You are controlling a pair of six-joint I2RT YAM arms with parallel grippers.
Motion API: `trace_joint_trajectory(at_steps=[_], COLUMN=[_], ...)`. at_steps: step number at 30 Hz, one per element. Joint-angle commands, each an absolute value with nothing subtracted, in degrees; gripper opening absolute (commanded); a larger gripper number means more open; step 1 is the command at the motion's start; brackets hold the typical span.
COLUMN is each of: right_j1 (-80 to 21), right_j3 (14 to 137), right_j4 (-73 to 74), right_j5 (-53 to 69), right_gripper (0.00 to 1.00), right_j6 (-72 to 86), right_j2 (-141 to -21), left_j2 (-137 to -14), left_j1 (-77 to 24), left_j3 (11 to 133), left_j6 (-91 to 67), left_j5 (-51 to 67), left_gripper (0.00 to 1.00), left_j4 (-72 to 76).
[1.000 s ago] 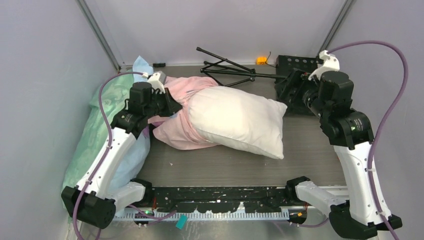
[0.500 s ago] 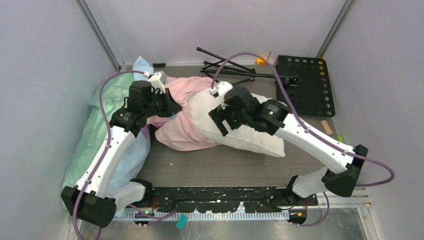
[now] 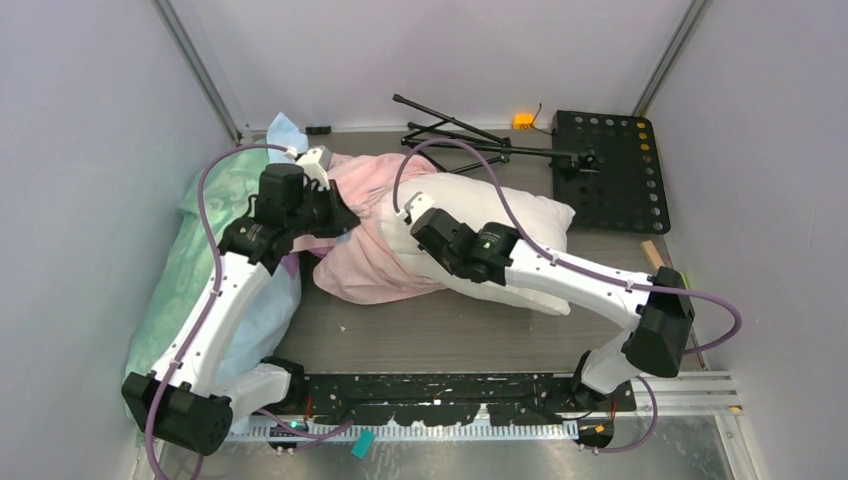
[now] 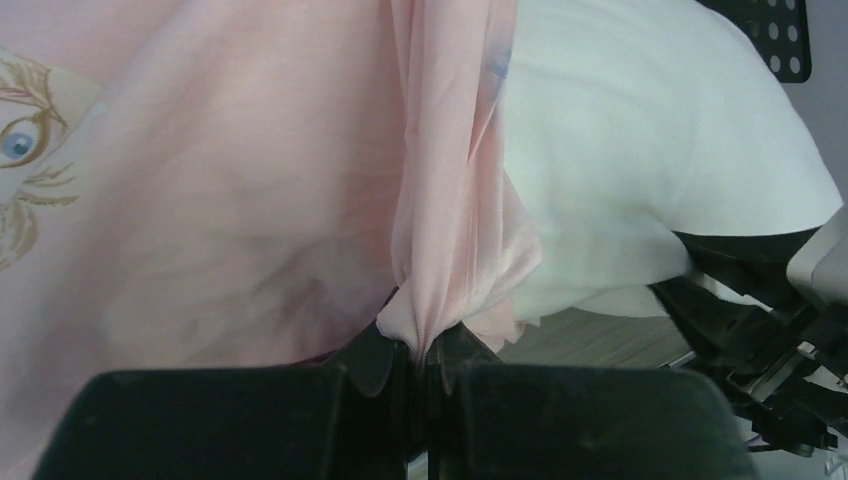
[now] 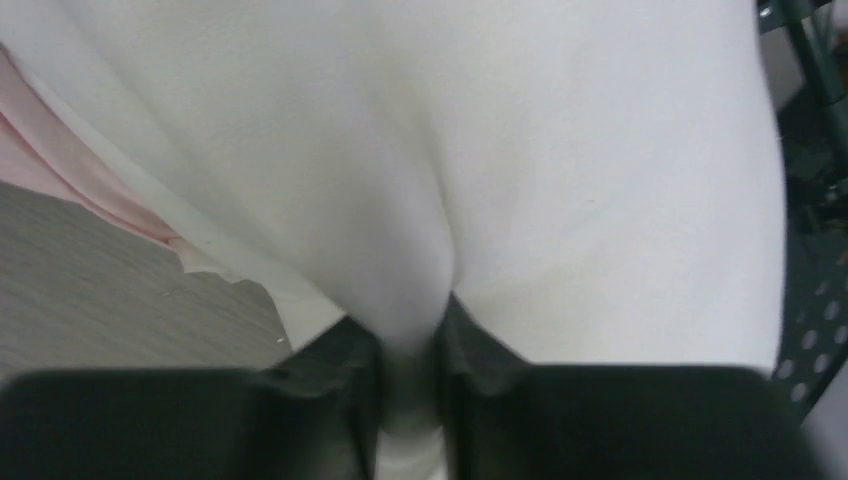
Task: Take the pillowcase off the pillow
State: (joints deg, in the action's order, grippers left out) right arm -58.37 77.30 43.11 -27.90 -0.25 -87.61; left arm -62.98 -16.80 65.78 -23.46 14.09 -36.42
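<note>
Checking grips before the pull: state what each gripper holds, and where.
The left gripper pinches a gathered fold of the pillowcase at its bunched edge. The right gripper pinches a fold of the bare white pillow.

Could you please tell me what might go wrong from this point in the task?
The left gripper pinches only a thin bunch of the pillowcase, so it could slip out under pull. The right gripper nips a small fold of the pillow; if that gives, the pillow may drag along too.
</note>
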Motion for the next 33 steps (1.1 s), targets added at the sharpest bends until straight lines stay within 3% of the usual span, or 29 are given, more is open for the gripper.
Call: trace_joint_trajectory(at_steps=[1, 2, 6, 11, 15, 18, 20, 23, 25, 27, 28, 33], right_j1=[-56.19, -55.36, -50.08, -43.69, -41.25, -41.28, -41.24, -41.27, -41.3, -41.3, -41.24, -41.25], right_j3=[74.33, 73.93, 75.07, 78.84, 80.59, 78.88, 77.55, 76.31, 75.77, 75.15, 74.81, 73.96], right_j4=[40.85, 40.52, 41.87, 46.14, 50.36, 49.59, 48.25, 46.7, 46.08, 45.3, 44.92, 43.71], right_j5=[-40.81, -40.96, -41.64, -43.05, -43.96, -37.6, -31.96, -25.35, -21.68, -19.09, -18.21, -16.34], right_gripper=[0.1, 0.01, 0.0, 0.0, 0.0, 0.0, 0.0, 0.0, 0.0, 0.0, 0.0, 0.0], right_j6=[4.97, 5.99, 10.15, 13.42, 14.57, 15.04, 15.67, 15.96, 16.19, 16.44, 16.6, 17.18], right_j2=[-82.7, -79.88, -72.03, -65.85, -65.87, -65.66, -65.49, -65.88, -66.32, -66.71, -66.84, -67.17], left_j2=[-59.65, -59.52, -60.06, -58.68, -58.41, -58.1, -57.12, -56.39, -56.93, -57.71, -57.88, -63.98], left_j1=[-16.2, -16.17, -15.97, -13.42, -12.83, -12.83, -12.83, -13.04, -14.78, -20.73, -25.53, -42.6], left_j3=[67.65, 67.55, 69.72, 70.75, 70.09, 68.56, 66.9, 65.65, 66.62, 69.44, 71.86, 82.3], left_j6=[-21.71, -21.42, -20.94, -20.54, -20.61, -21.08, -22.79, -29.24, -32.5, -32.22, -31.23, -29.7], left_j5=[7.62, 5.59, -5.39, -9.3, -5.79, 6.53, 15.13, 21.48, 21.01, 12.96, 6.66, -23.81], left_gripper=[0.0, 0.0, 0.0, 0.0, 0.0, 0.03, 0.18, 0.55, 0.77, 0.94, 0.99, 1.0], left_j4=[-35.73, -36.48, -43.04, -45.0, -44.0, -40.6, -36.86, -33.78, -35.22, -39.4, -42.25, -52.08])
